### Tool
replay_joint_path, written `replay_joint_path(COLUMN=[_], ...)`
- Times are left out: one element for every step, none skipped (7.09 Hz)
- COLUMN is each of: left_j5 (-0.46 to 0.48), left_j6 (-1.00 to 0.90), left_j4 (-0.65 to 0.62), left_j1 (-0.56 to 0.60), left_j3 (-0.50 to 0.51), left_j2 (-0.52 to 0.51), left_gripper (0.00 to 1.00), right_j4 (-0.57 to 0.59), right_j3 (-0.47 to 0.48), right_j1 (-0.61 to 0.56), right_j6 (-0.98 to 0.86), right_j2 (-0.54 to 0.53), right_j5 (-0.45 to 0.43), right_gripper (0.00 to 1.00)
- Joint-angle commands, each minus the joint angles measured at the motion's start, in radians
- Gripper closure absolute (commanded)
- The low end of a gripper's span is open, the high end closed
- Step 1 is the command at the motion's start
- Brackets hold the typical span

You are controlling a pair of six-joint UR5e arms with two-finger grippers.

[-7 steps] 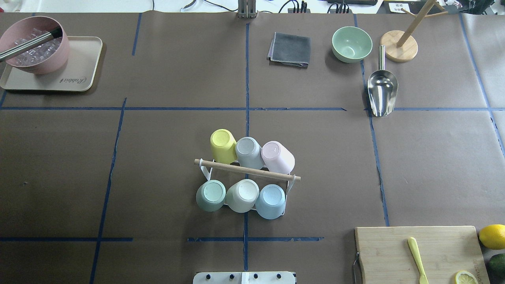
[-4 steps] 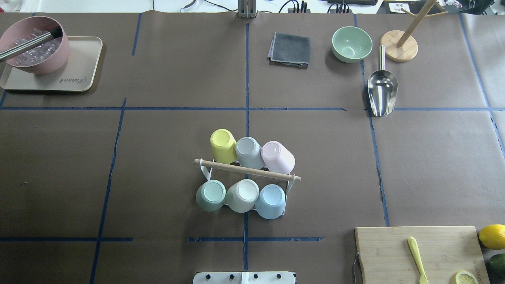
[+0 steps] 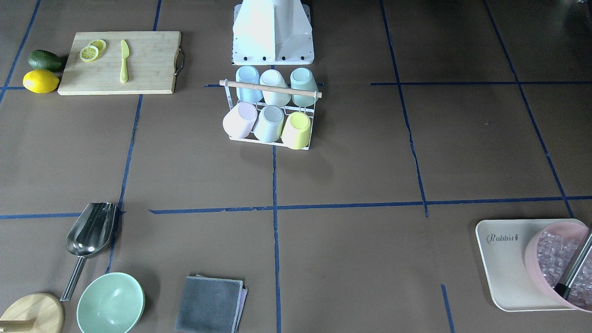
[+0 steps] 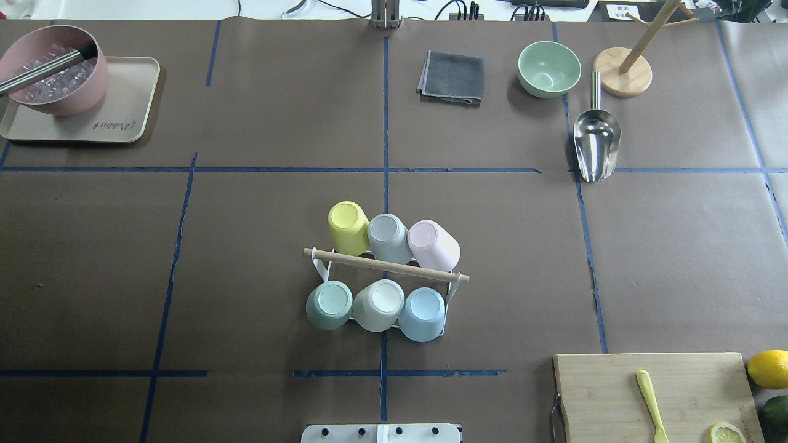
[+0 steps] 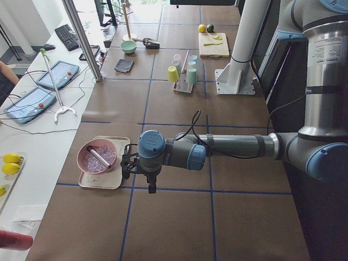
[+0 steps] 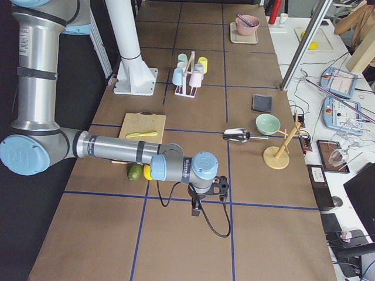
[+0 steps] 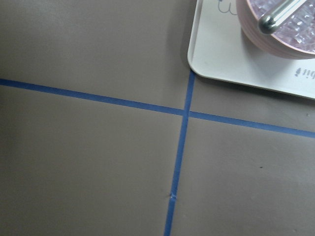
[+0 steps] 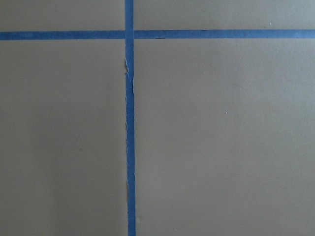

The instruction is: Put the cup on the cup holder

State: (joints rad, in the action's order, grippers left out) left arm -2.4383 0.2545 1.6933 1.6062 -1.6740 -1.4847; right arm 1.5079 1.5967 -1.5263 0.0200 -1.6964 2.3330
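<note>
The cup holder (image 4: pixel 385 266), a white wire rack with a wooden rod handle, stands at the table's middle, close to the robot base; it also shows in the front-facing view (image 3: pixel 270 88). Several cups sit upside down on its prongs in two rows: yellow (image 4: pixel 346 226), grey-blue (image 4: pixel 386 236) and pink (image 4: pixel 433 244) far, green (image 4: pixel 329 304), cream (image 4: pixel 379 304) and light blue (image 4: pixel 422 312) near. My left gripper (image 5: pixel 150 187) hangs beside the tray, far from the rack. My right gripper (image 6: pixel 196 209) hangs past the cutting board. Both are open.
A beige tray (image 4: pixel 123 117) carries a pink bowl of ice (image 4: pixel 54 71) at far left. A grey cloth (image 4: pixel 452 77), green bowl (image 4: pixel 549 67), metal scoop (image 4: pixel 596 144) and wooden stand (image 4: pixel 623 72) lie far right. A cutting board (image 4: pixel 615 394), lemon (image 4: pixel 768 368) and avocado (image 4: pixel 777 413) sit near right.
</note>
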Motion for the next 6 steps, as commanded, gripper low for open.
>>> replay_joint_path(left_j5=[-0.007,-0.007,-0.007,-0.008,-0.007,0.005], left_j6=[-0.079,-0.139,-0.144,-0.15,-0.228,-0.298], left_j4=[-0.035,-0.037,-0.037,-0.037,-0.059,-0.189], left_j1=[0.003,0.003,0.0,-0.009,-0.015,-0.014], left_j3=[-0.053,-0.053,-0.056,-0.059,-0.056,-0.059], left_j2=[0.047,0.047,0.047,0.047,0.047,0.034], left_gripper=[0.0,0.0,0.0,0.0,0.0,0.0], right_j4=[0.0,0.0,0.0,0.0,0.0,-0.001], right_j3=[0.0,0.0,0.0,0.0,-0.001,0.0], right_j1=[0.0,0.0,0.0,0.0,0.0,0.0], right_j6=[0.0,0.0,0.0,0.0,0.0,0.0], right_j2=[0.0,0.0,0.0,0.0,0.0,0.0], right_j5=[-0.001,-0.001,-0.001,-0.001,-0.001,-0.001], right_gripper=[0.0,0.0,0.0,0.0,0.0,0.0])
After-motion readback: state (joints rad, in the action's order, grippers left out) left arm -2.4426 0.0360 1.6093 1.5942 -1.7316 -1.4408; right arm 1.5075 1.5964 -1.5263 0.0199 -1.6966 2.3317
